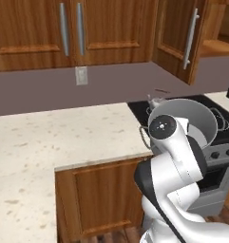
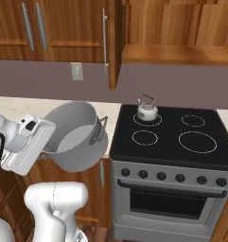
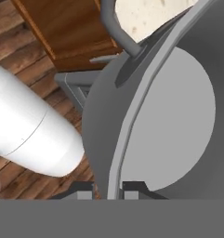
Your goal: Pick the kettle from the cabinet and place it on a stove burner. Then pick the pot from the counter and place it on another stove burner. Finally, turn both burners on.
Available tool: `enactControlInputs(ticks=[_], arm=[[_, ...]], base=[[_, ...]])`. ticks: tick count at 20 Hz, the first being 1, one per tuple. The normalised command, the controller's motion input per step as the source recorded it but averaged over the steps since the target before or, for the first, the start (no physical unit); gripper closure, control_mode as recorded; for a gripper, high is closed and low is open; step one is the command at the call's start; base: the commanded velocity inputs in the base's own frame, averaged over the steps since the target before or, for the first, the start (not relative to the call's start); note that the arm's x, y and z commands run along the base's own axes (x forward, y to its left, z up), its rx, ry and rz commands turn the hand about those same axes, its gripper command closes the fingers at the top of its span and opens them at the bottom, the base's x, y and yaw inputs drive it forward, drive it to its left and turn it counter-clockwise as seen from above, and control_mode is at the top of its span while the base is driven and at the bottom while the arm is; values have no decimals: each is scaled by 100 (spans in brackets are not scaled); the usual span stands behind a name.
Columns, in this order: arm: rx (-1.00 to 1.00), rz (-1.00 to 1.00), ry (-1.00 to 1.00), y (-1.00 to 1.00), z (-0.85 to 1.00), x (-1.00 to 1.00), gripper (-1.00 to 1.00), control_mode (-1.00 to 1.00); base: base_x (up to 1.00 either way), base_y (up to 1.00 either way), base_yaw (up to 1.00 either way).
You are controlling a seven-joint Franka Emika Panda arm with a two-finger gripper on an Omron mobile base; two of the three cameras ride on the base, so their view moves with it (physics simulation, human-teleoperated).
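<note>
The wide grey pot [image 2: 77,137] hangs tilted in the air at the left front corner of the stove [image 2: 170,124], its mouth turned toward the base. My gripper [image 3: 108,188] is shut on the pot's rim [image 3: 132,116], one finger inside and one outside. In the right base view, the gripper [image 2: 48,142] meets the pot at its left edge. The pot [image 1: 201,118] hides part of the stove top in the left base view. The small silver kettle [image 2: 147,110] stands upright on the back-left burner, also seen as the kettle [image 1: 156,101] just behind the pot.
The cabinet [image 2: 177,54] above the stove stands open, its door [image 2: 110,42] swung out to the left. The speckled counter [image 1: 63,137] stretches left of the stove. A row of knobs [image 2: 172,177] lines the stove front. Three burners [image 2: 197,142] are bare.
</note>
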Motion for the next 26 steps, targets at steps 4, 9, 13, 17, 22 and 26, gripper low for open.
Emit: enactControlInputs(ticks=[4, 9, 13, 17, 22, 26], arm=[[0, 0, 0, 0, 0, 0, 100, 100], [0, 0, 0, 0, 0, 0, 100, 100], [0, 0, 0, 0, 0, 0, 100, 100], [0, 0, 0, 0, 0, 0, 100, 100], [0, 0, 0, 0, 0, 0, 100, 100], [0, 0, 0, 0, 0, 0, 100, 100]], base=[[-22, -58, 1], [-22, -66, 7], [-26, -67, 9], [-24, -62, 12], [-8, -59, 15], [7, -48, 21]])
